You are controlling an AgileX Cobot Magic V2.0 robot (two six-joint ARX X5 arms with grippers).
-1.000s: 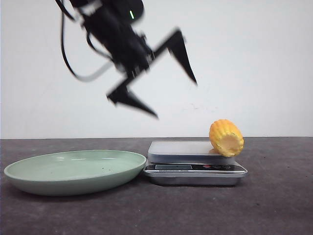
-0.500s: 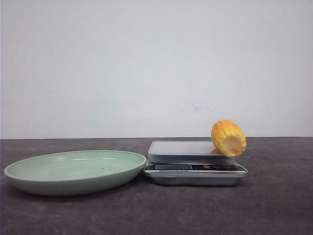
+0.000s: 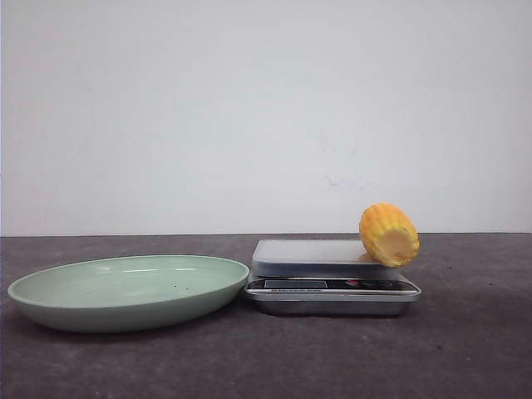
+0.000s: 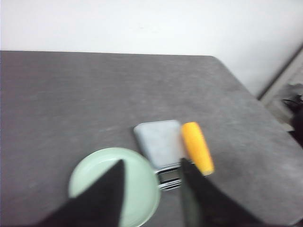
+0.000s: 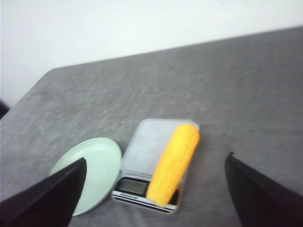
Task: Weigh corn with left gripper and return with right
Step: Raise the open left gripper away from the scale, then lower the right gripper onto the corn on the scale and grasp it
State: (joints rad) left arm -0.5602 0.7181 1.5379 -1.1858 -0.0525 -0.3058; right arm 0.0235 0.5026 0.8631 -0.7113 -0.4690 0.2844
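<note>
The corn (image 3: 388,234) is a yellow-orange cob lying on the right edge of the silver kitchen scale (image 3: 316,258), its pale cut end facing the front camera. It shows full length in the right wrist view (image 5: 173,163) and the left wrist view (image 4: 197,146). The green plate (image 3: 50,299) sits to the left of the scale. My left gripper (image 4: 152,161) is open and empty, high above the plate and scale. My right gripper (image 5: 157,158) is open and empty, high above the scale. Neither gripper shows in the front view.
The dark grey table (image 3: 266,366) runs back to a white wall (image 3: 266,108). The scale's display (image 5: 134,185) faces the front edge. Past the table's right edge, dark clutter (image 4: 296,101) shows in the left wrist view.
My left gripper, open above the scale a second ago, has risen out of the front view. The corn has settled slightly to the right on the scale.
</note>
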